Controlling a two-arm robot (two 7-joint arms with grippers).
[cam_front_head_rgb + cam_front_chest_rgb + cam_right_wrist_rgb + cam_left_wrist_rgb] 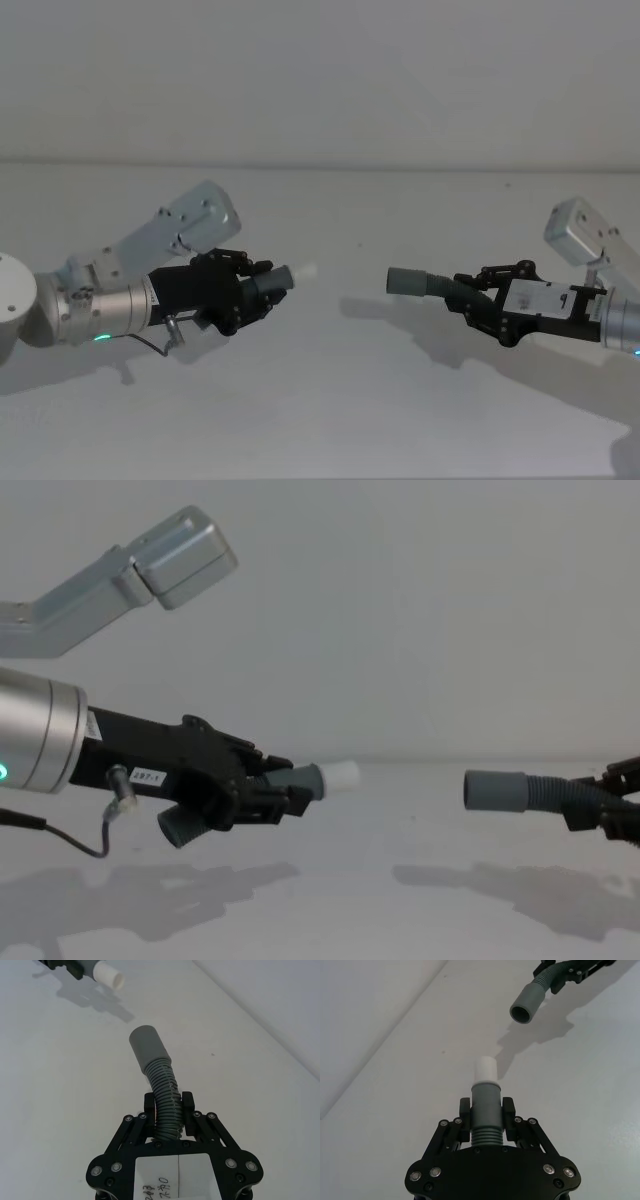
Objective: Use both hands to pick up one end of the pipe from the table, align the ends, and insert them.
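A: What is the biggest thing here?

B: The white table (320, 420), matte and bare, with a pale grey wall (320, 70) behind it. Both arms hang above it and throw shadows on it.

A: And the arms?

B: The left gripper (262, 290) reaches in from the left on a thick silver wrist (105, 308) with a green light. Its fingers (465, 1119) are clamped on the left pipe piece (485, 1115), pinching the smooth grey cuff just above the ribs. The right gripper (468, 293) comes in from the right, and its fingers (186, 1108) are closed on the ribbed body of the right pipe piece (162, 1105).

A: Where do the pipe pieces sit?

B: Both are lifted off the table, about level with each other in the chest view, pointing toward one another with a clear gap between them.

A: And the ends?

B: The pale tapered tip (485, 1071) sticks out past the left fingers. The wider grey sleeve (147, 1047) leads the right piece, which curves behind it. In the left wrist view the sleeve's open mouth (522, 1014) faces the tip but lies off to one side.
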